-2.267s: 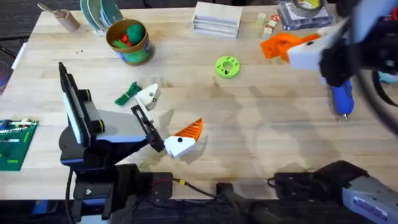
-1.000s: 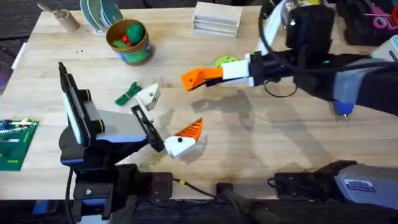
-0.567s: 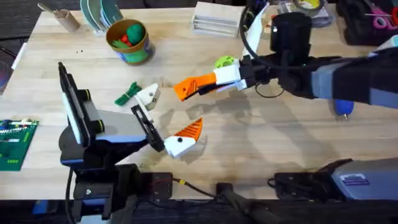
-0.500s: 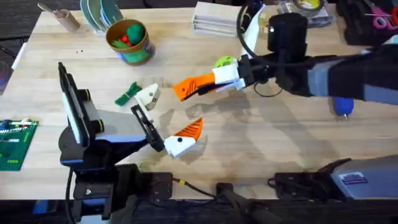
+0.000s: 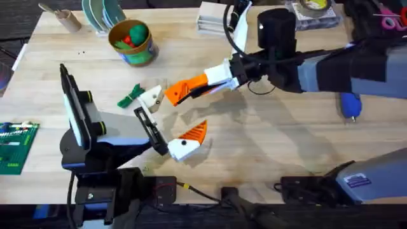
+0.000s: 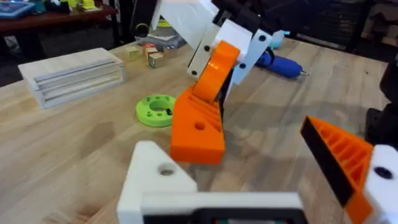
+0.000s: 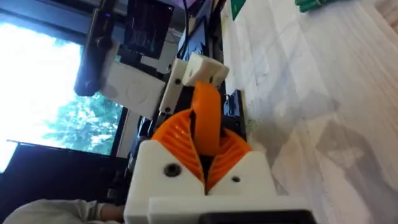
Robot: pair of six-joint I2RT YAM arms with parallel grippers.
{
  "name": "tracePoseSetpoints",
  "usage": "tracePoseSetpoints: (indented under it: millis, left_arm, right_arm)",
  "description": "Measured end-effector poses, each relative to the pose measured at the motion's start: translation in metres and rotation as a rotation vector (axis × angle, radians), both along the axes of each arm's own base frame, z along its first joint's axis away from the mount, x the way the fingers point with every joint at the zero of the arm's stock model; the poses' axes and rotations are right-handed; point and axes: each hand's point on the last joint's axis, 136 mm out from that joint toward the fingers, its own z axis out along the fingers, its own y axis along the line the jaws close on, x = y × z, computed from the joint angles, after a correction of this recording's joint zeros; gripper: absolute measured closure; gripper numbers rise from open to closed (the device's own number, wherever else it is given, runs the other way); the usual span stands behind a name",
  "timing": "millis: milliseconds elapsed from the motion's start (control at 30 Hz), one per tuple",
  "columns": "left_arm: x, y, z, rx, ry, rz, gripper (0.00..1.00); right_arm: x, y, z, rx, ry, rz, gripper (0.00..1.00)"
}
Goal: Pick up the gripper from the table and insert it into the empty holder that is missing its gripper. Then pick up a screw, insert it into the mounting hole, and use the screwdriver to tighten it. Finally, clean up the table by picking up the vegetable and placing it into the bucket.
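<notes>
**Carried across the counter, now just short of the holder**

Grips the gripper (image 5: 173, 94) firmly in the right pincer (image 5: 191, 87), pads closed on its thin end, thick mounting end sticking out ahead. Differs sharply from two seconds ago: then up at the far right edge, now swung over the middle and hanging just beside the holder (image 5: 151, 98), not yet touching (the gap seems clearest in the left wrist view). Means the pick-up is done and the insertion is about to begin. Keeps the left pincer (image 5: 172, 116) parked wide, one finger bare white, the other orange-tipped. Leaves for later the screwdriver (image 5: 350, 105) lying far right, the vegetable (image 5: 130, 95) beside the holder on the counter (image 5: 267, 146), and the bucket (image 5: 131, 42) at the far left.
</notes>
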Motion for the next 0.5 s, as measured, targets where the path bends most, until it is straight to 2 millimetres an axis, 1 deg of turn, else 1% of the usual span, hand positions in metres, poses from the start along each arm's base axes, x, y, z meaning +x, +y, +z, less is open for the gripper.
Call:
tracePoseSetpoints:
  millis: [233,500]
  left_arm:
    - [0.001,0.0,0.0,0.0,0.001,0.004,0.008]
    - [0.003,0.002,-0.001,0.001,0.006,0.024,0.008]
  right_arm:
    - [-0.009,0.014,0.001,-0.004,-0.021,0.02,0.991]
    - [-0.004,0.02,-0.003,-0.022,-0.03,-0.013,0.991]
